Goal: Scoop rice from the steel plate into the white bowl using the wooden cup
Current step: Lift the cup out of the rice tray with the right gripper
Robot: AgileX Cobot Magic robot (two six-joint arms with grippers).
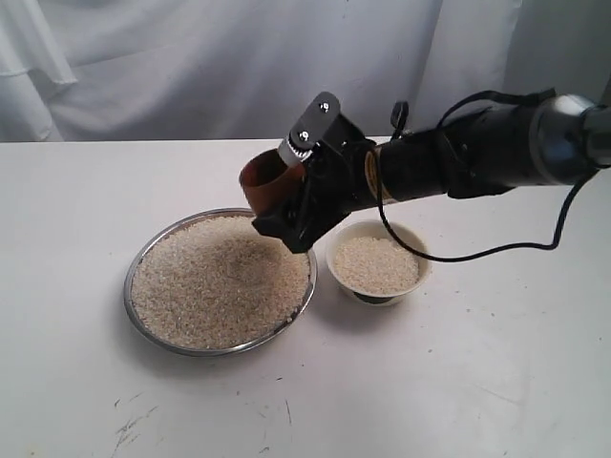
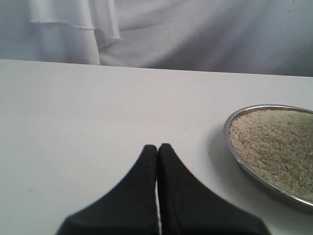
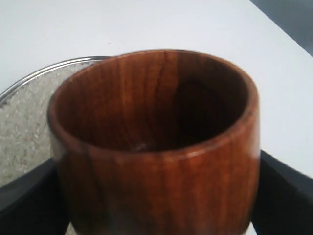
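Note:
My right gripper (image 1: 298,177) is shut on the wooden cup (image 1: 265,183), holding it tipped a little to the left in the air over the far right edge of the steel plate (image 1: 129,286). Rice (image 1: 215,277) fills the plate in a wide heap. The white bowl (image 1: 420,277) stands just right of the plate with rice (image 1: 375,264) in it. In the right wrist view the cup (image 3: 156,147) fills the frame between the black fingers (image 3: 283,191), and its dark inside looks nearly empty. My left gripper (image 2: 157,147) hovers shut over bare table left of the plate (image 2: 230,142).
The white table (image 1: 458,382) spreads around both dishes, and a white curtain (image 1: 191,67) hangs behind it. A black cable (image 1: 496,250) loops from the right arm down beside the bowl.

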